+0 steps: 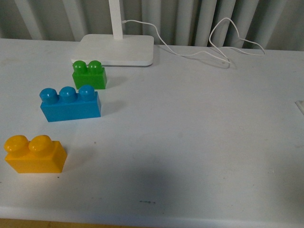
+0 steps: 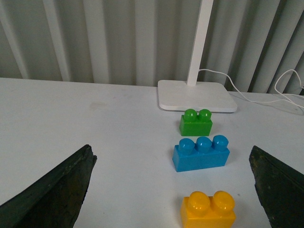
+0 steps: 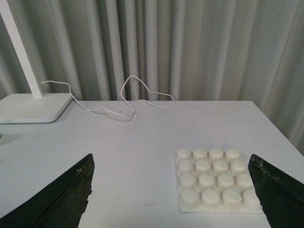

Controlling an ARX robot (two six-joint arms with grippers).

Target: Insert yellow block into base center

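Observation:
The yellow block (image 1: 34, 154) stands upright on the white table near its front left corner, with two round studs on top. In the left wrist view the same yellow block (image 2: 208, 210) lies between my left gripper's (image 2: 171, 151) wide open fingers (image 2: 57, 190), nearer the right one and touching neither. The base (image 3: 213, 180), a white square plate with a grid of studs, lies flat on the table in the right wrist view. My right gripper (image 3: 171, 159) is open just short of it and holds nothing. Neither gripper shows in the front view.
A blue three-stud brick (image 1: 70, 104) and a green two-stud brick (image 1: 89, 74) stand in a row behind the yellow block. A white lamp foot (image 1: 118, 50) with its pole sits at the back, and its cable (image 1: 213, 47) trails to the right. Grey curtains hang behind the table.

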